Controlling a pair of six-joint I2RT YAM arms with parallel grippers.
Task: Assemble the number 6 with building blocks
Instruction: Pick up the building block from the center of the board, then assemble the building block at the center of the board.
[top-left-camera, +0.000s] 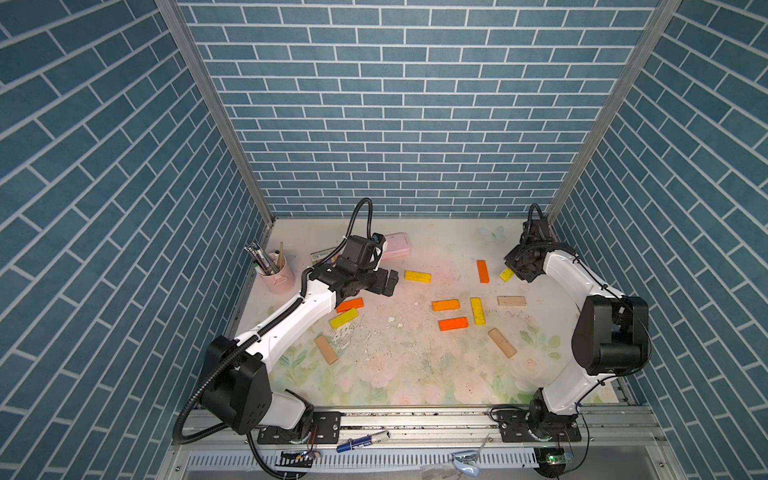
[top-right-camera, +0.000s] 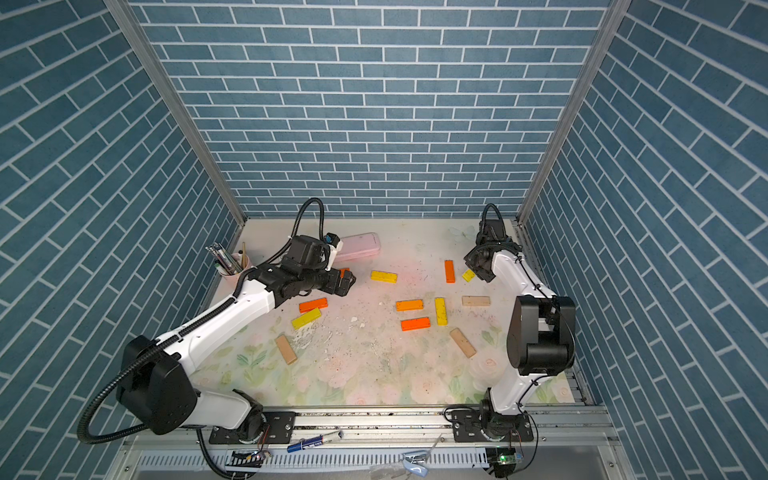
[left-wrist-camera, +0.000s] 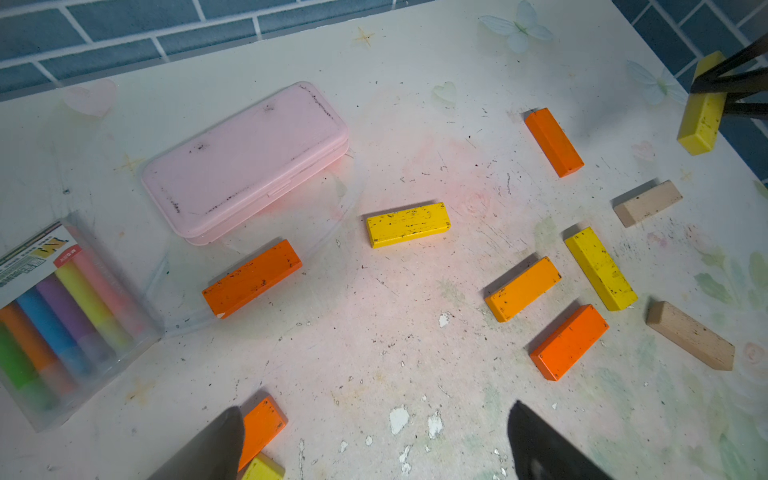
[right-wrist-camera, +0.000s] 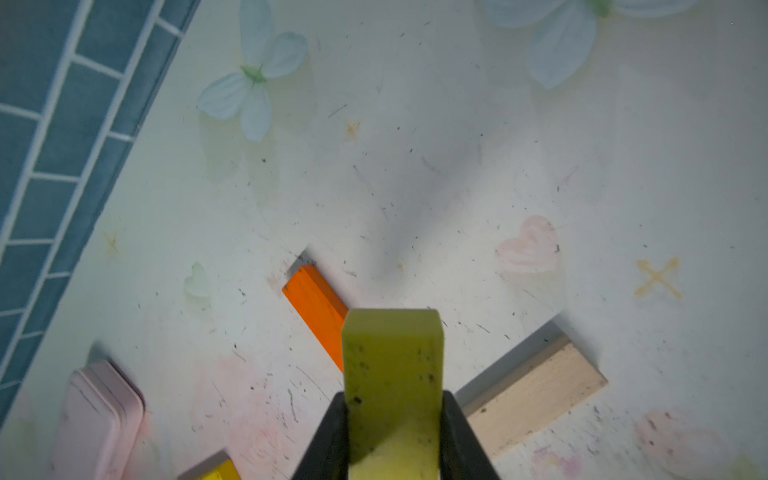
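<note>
Several orange, yellow and tan building blocks lie scattered flat on the table. Among them are a yellow one (top-left-camera: 417, 276), an orange one (top-left-camera: 482, 271), an orange-yellow-orange cluster (top-left-camera: 453, 324) and two tan ones (top-left-camera: 511, 301). My right gripper (right-wrist-camera: 392, 415) is shut on a yellow block (right-wrist-camera: 392, 365) and holds it off the table at the back right (top-left-camera: 506, 274), beside the orange block. My left gripper (left-wrist-camera: 374, 411) hangs open over bare table at the left, with nothing between its fingers. An orange block (left-wrist-camera: 252, 278) lies just beyond it, and an orange-yellow pair (top-left-camera: 350, 305) lies under the arm.
A pink case (top-left-camera: 397, 246) lies at the back, behind my left wrist. A clear pack of chalk sticks (left-wrist-camera: 54, 316) sits beside it, and a pink pen cup (top-left-camera: 277, 274) stands at the left wall. Blue brick walls close in three sides.
</note>
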